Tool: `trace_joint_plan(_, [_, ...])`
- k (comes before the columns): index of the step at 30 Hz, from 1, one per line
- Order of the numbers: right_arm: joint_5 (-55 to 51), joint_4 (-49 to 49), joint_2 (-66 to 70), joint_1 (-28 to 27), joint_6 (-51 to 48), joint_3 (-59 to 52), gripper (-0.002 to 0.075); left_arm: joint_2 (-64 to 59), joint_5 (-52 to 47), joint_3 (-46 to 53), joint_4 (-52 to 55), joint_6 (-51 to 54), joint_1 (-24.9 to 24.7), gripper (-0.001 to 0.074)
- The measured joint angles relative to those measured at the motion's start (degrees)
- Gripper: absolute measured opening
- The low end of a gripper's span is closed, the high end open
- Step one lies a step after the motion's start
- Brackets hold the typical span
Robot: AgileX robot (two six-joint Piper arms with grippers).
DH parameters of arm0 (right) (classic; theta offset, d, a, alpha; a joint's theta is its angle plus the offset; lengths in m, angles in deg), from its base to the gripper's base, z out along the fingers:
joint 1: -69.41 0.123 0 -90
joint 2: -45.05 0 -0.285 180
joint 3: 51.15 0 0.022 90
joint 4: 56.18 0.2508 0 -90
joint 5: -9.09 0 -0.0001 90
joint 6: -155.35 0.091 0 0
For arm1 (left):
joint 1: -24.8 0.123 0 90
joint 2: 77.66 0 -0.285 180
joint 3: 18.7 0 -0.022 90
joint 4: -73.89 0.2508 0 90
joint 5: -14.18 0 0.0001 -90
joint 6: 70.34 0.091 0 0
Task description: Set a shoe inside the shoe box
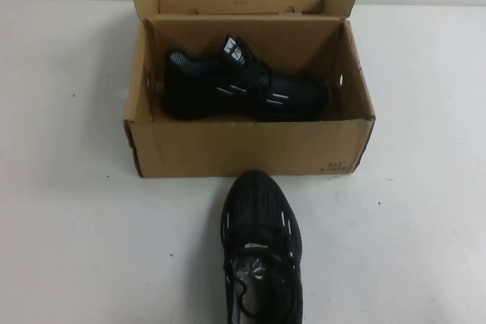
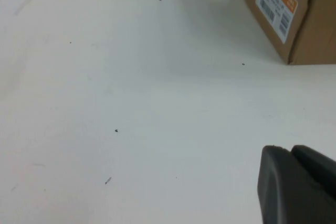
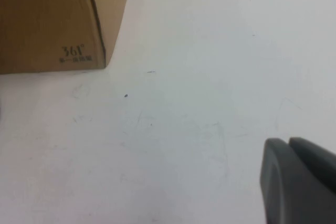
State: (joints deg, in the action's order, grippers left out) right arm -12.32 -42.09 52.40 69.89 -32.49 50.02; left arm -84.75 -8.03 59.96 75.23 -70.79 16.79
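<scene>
The brown cardboard shoe box (image 1: 243,149) stands open at the middle of the table, its lid flap up at the back. One black sneaker (image 1: 247,89) lies on its side inside the box. A second identical black sneaker (image 1: 262,252) stands on the table in front of the box, toe toward it. Neither arm shows in the high view. My left gripper (image 2: 290,149) is shut and empty above bare table, with a box corner (image 2: 304,19) ahead. My right gripper (image 3: 287,141) is shut and empty above bare table, near the printed box corner (image 3: 52,19).
The white table (image 1: 76,225) runs wide on both sides of the box. A white and orange label (image 2: 275,1) is stuck on the box's end wall. A pale wall runs along the far edge of the table.
</scene>
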Motion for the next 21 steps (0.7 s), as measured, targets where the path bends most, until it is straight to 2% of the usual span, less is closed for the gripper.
trace_joint_plan(21, [0.0, 0.0, 0.0, 0.0, 0.0, 0.0, -0.0017, 0.0, 0.5, 0.0, 0.1, 0.87, 0.0, -0.0001])
